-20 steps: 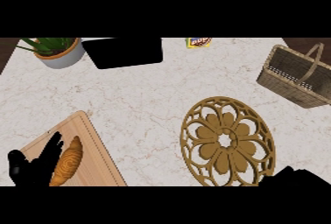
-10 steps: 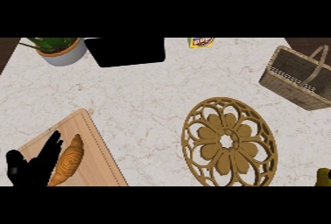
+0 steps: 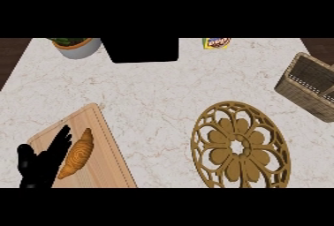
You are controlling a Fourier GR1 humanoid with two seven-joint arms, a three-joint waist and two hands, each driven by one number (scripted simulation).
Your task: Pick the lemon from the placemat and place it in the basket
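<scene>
The lemon is showing nowhere in the head view. The placemat is lying bare on the bench, the basket sitting at the right edge. The left hand is resting open over a board, just beside a croissant.

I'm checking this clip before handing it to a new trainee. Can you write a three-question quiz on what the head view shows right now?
1. True or false: a lemon lies on the placemat.
2. What lies on the cutting board beside the left hand? A) croissant B) banana C) spoon
3. Fill in: the basket stands at the counter's ____ edge in the view.

Key: 1. False; no lemon shows on the placemat or elsewhere in view. 2. A, the croissant. 3. Right. The left hand rests open on the board; the right hand is out of view.
</scene>
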